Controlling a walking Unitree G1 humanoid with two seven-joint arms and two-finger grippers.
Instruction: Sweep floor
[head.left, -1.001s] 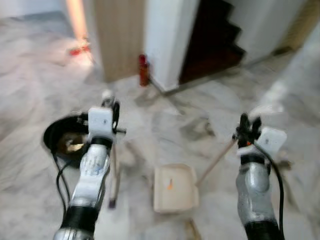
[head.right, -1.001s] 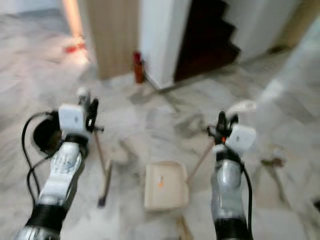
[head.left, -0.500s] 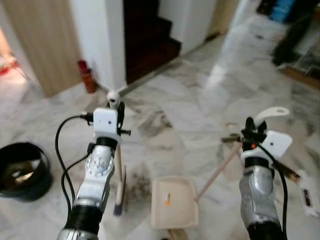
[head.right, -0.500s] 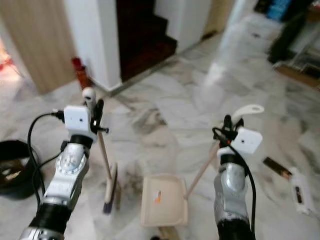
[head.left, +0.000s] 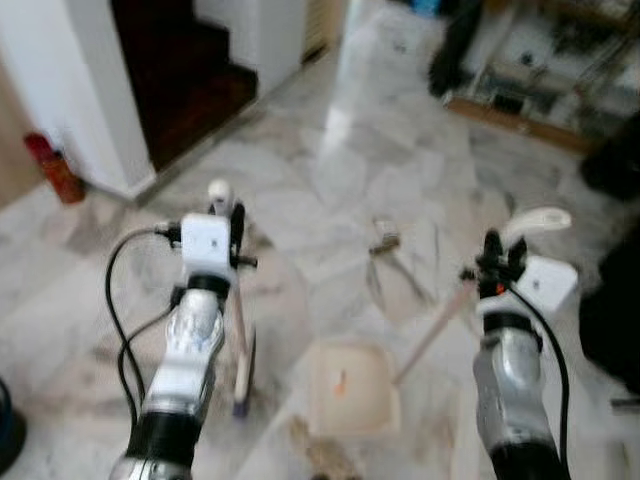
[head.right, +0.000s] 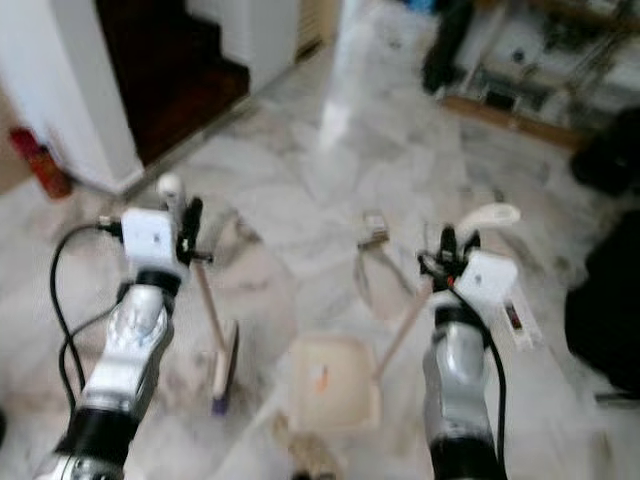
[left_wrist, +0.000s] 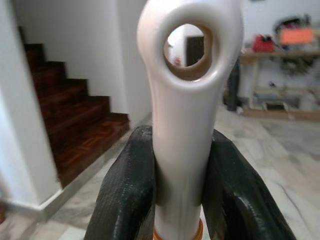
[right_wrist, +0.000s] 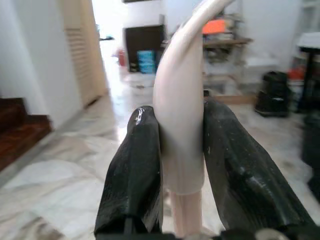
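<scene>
Broom (head.left: 240, 330): we note a pale wooden stick with a white plastic cap pierced by a hanging hole, and a narrow brush head with dark bristles resting on the marble floor (head.left: 330, 190). The left tool (left_wrist: 177, 165) is pinching the cap end, one black finger on each side, and the stick stands nearly upright.

Dustpan (head.left: 352, 388): we note a cream, square tray lying flat on the floor, near, between the two arms, with a small orange speck inside. Its long wooden handle slants up to the right and ends in a curved white grip, which the right tool (right_wrist: 182, 155) is pinching.

Stairs (left_wrist: 75, 135): dark wood, far left.
</scene>
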